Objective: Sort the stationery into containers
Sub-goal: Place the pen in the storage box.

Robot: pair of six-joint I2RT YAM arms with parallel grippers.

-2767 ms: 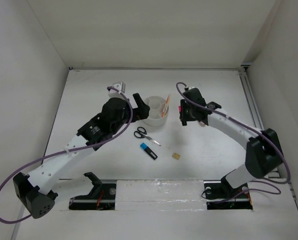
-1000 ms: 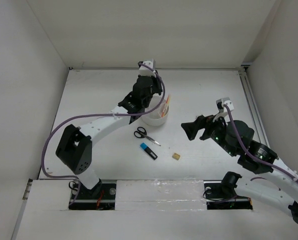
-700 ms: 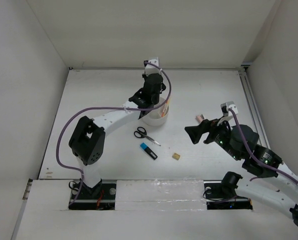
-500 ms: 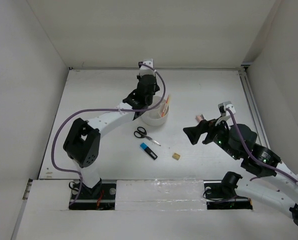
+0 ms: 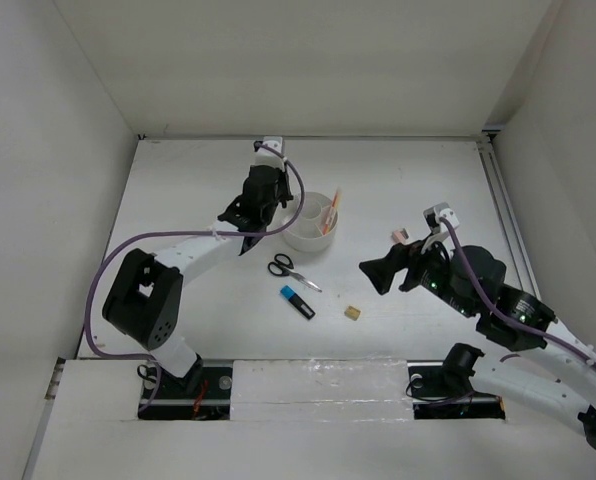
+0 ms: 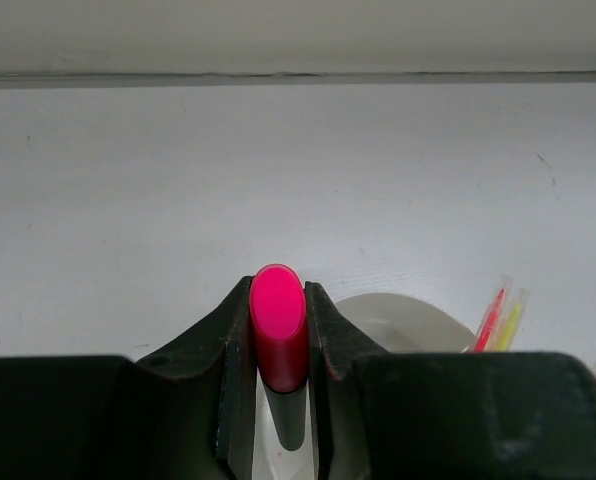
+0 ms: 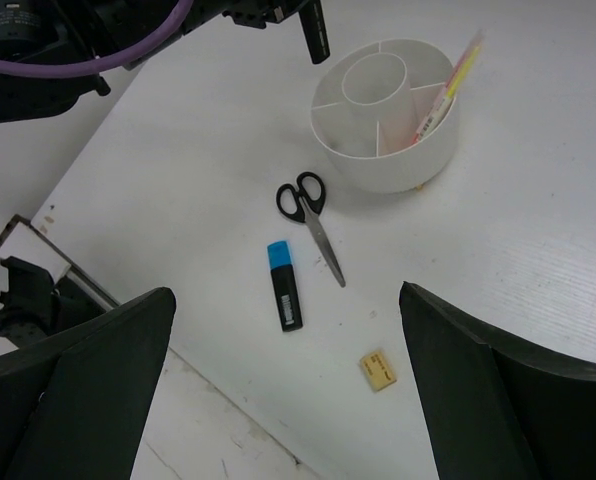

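Observation:
My left gripper is shut on the pink-and-black highlighter, pink cap up and black body hanging down, raised just left of the round white divided tub. In the left wrist view the tub's rim shows beyond the fingers. A red pen and a yellow pencil stand in the tub. Black-handled scissors, a blue-and-black highlighter and a tan eraser lie on the table in front of the tub. My right gripper hovers wide open to their right.
A pinkish eraser lies on the table just beyond the right gripper. White walls close the table at the back and both sides. The left arm's forearm stretches low across the table's left half.
The left gripper has swung leftward from above the tub to its left side, now holding the pink highlighter. The right gripper has drifted slightly left, now open.

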